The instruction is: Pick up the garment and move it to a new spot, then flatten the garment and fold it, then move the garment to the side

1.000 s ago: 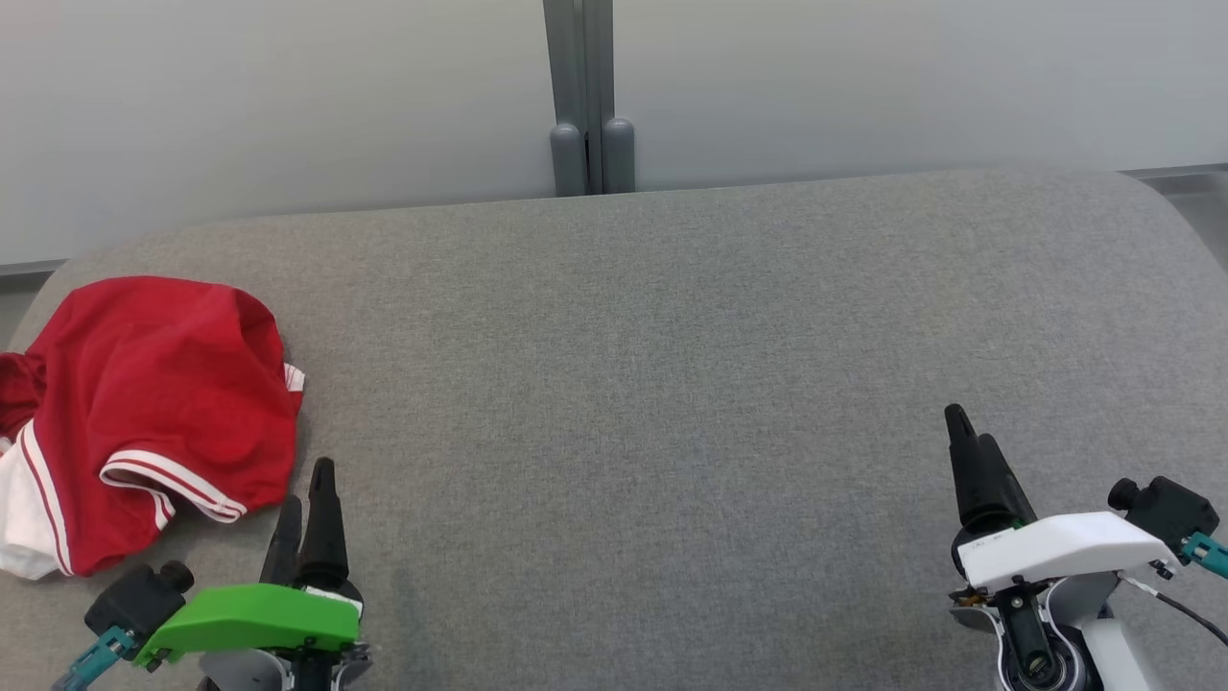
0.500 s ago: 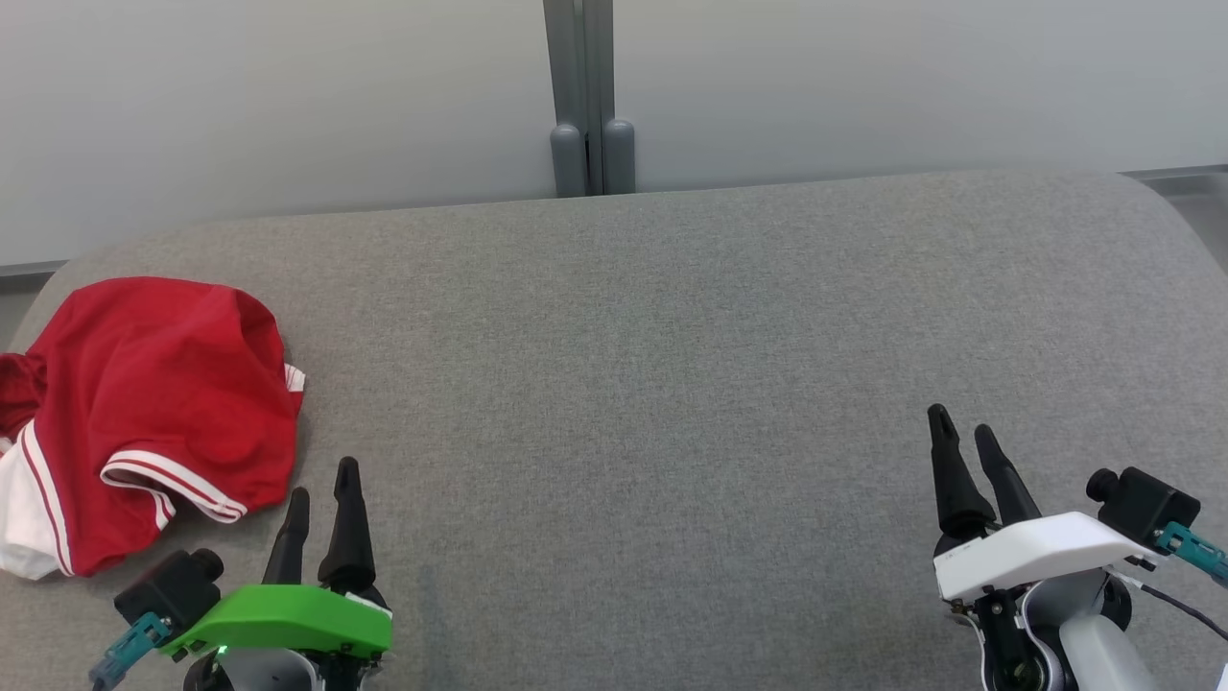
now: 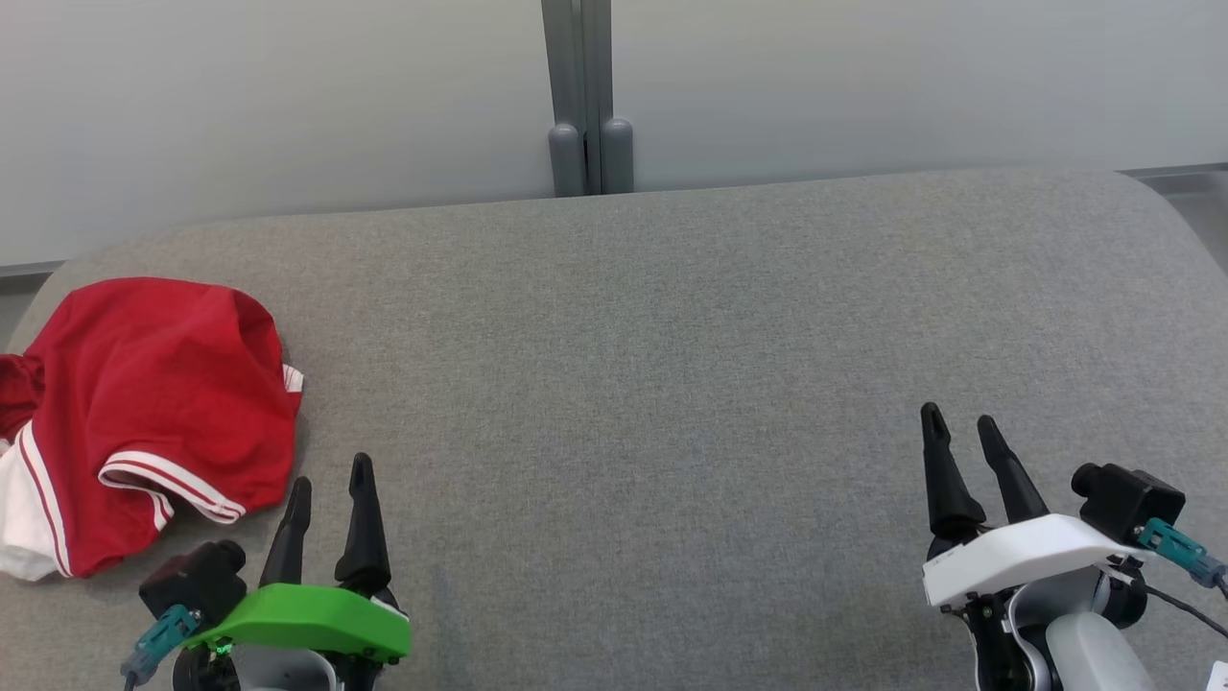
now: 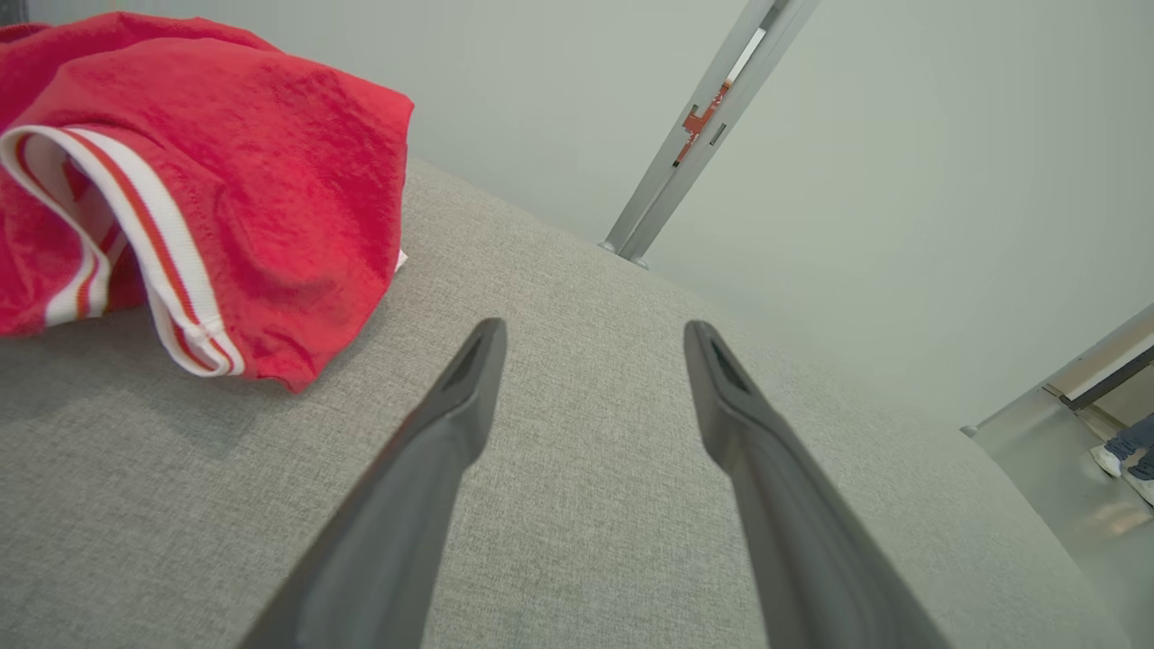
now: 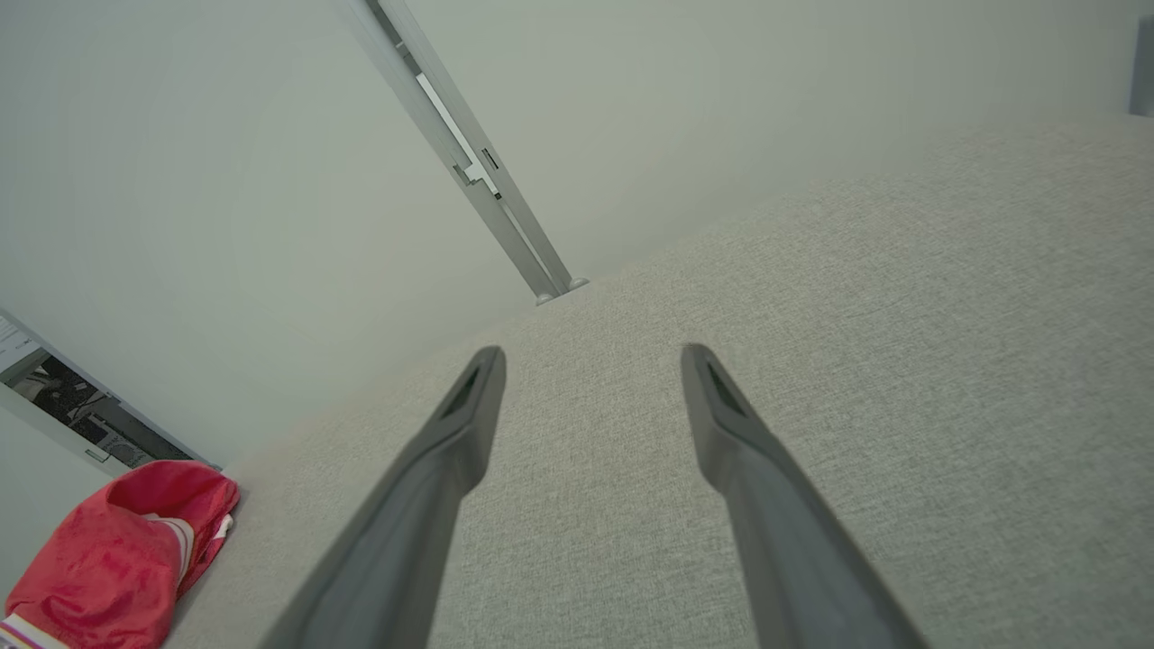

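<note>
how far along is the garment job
Nothing looks done: the red garment lies crumpled at the grey surface's left edge. Nothing is in hand: left end effector and right end effector are open, clear of it. Pickup, flattening, folding and setting aside remain.

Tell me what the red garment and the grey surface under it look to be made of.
Red garment: thin, light cloth, probably a synthetic sports fabric; matte, finely crinkled, falling in soft folds, with white-and-red striped knit-looking trim. Grey surface: woven upholstery fabric over padding, it seems; matte, flecked weave, rounded corners.
</note>
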